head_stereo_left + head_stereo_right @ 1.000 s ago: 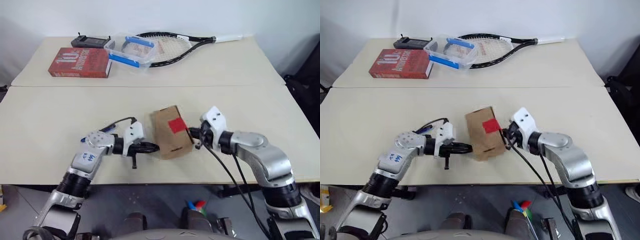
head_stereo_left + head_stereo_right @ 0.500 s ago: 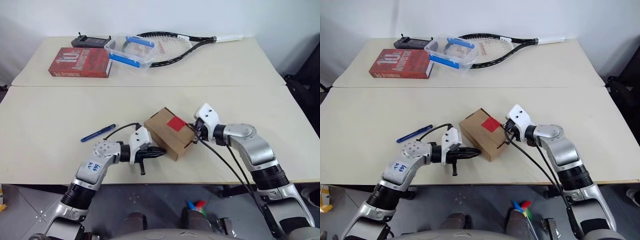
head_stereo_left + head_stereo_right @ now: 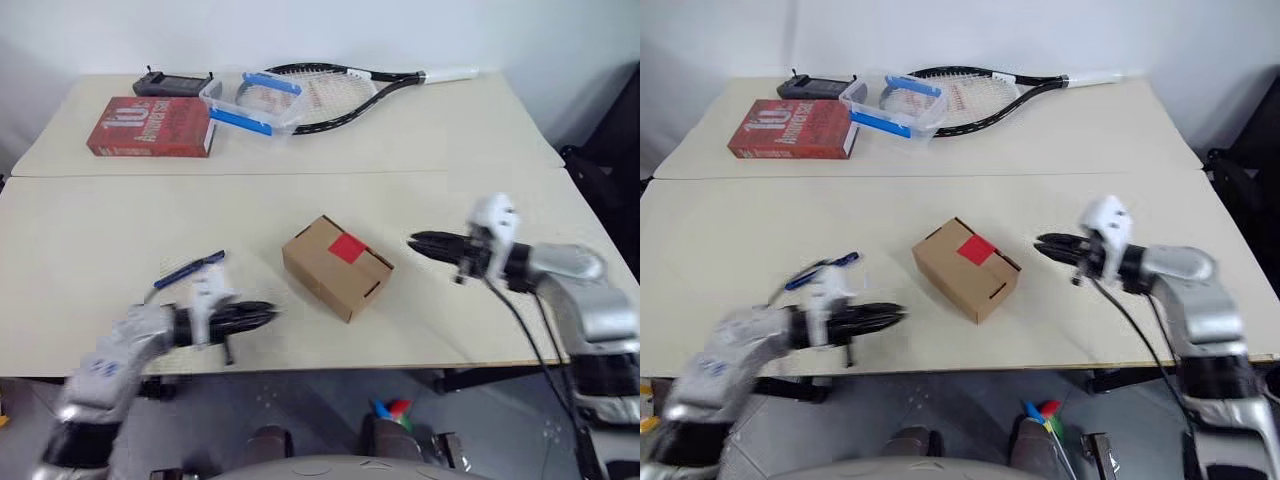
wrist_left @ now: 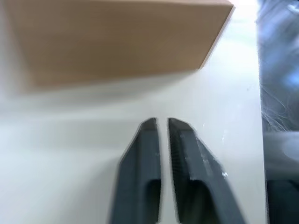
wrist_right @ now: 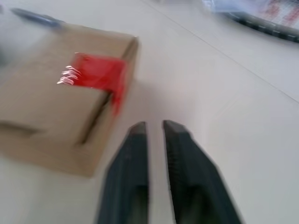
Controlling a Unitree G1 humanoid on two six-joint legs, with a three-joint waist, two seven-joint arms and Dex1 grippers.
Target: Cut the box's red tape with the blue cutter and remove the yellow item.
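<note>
Nearest the camera, at about seven o'clock of the table (image 3: 90, 230), the left gripper (image 3: 262, 316) is seen pointing toward the box (image 3: 336, 267) without touching it; its fingers are parted by a narrow slit and nothing is pinched between them. At about four o'clock the right gripper (image 3: 424, 242) is aimed at the box from the opposite side, its fingers likewise a thin gap apart and empty. The two are judged to be standing clear on either flank so that the carton rests free on the tabletop.

The blue cutter (image 3: 189, 268) lies flat at roughly eight o'clock, just beyond the left gripper and apart from the box, so it is judged not yet taken up. The box sits at the table's centre with its flaps shut, the red tape (image 3: 347, 248) unbroken across the seam; the yellow item is presumably sealed inside, which cannot be confirmed.

Farther off, at eleven to twelve o'clock, a red book (image 3: 148, 126), a small dark device (image 3: 172, 84), a clear plastic tub (image 3: 256, 103) with blue handles and a tennis racket (image 3: 340, 84) are set well away, leaving the working area open.
</note>
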